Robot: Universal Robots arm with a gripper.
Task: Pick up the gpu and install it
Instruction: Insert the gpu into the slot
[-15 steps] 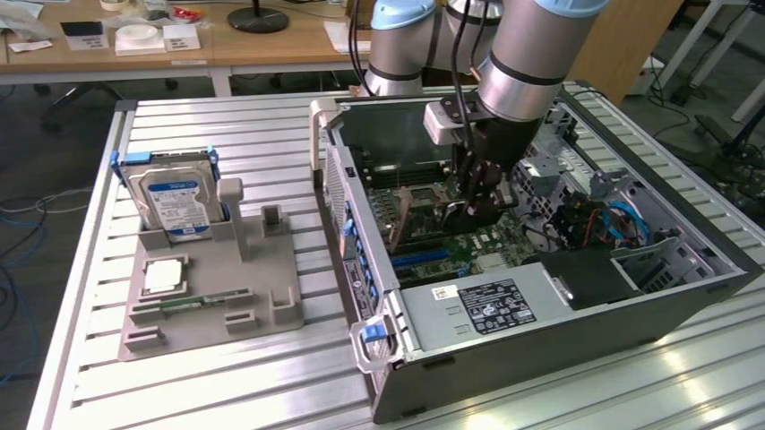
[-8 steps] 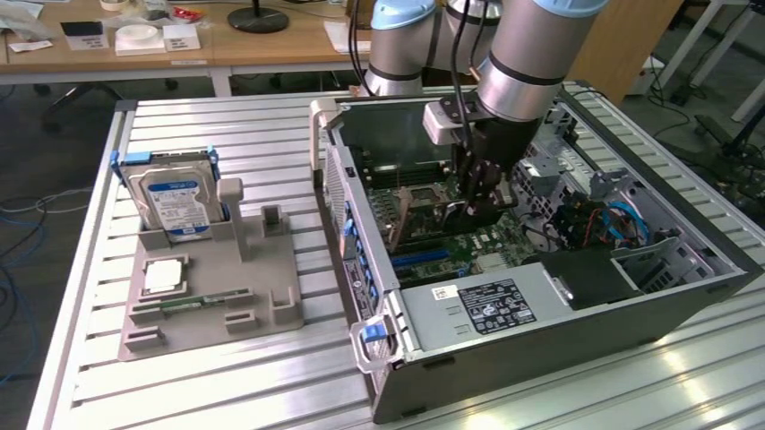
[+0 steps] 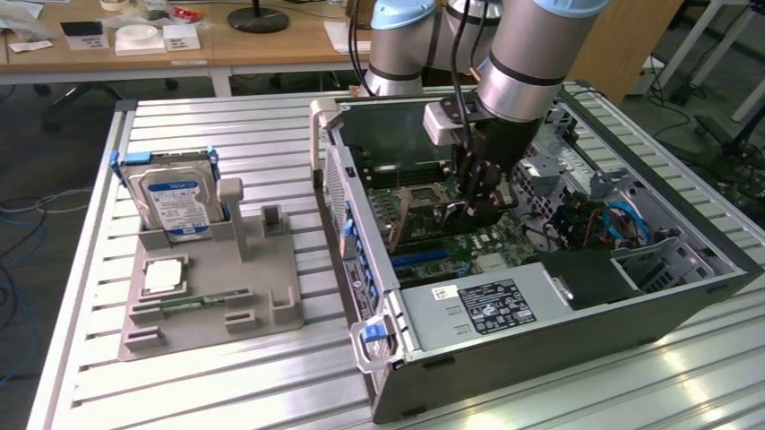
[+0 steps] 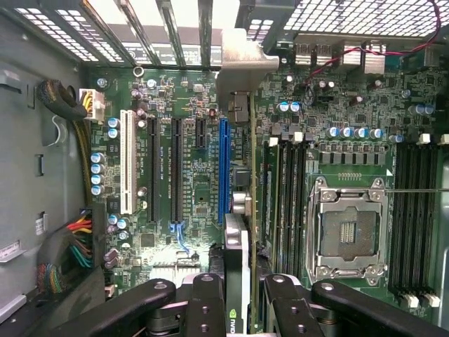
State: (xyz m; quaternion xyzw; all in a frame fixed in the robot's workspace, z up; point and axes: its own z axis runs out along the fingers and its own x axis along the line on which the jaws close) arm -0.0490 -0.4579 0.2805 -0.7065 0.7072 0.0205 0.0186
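Gripper [image 4: 242, 309] clamped narrow on the gpu [image 4: 237, 267], card edge-on over the motherboard [image 4: 196, 189]. Its long axis runs parallel to the blue slot [image 4: 223, 168], which sits just beside it (slot reads about 7 o'clock from my gripper in the exterior view; seated or not, can't tell). Count: one gpu, one blue slot, two long black slots [image 4: 151, 168], one white slot [image 4: 127, 161].

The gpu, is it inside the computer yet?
Inside: the tool grips the gpu edge-on over the motherboard in the open case.
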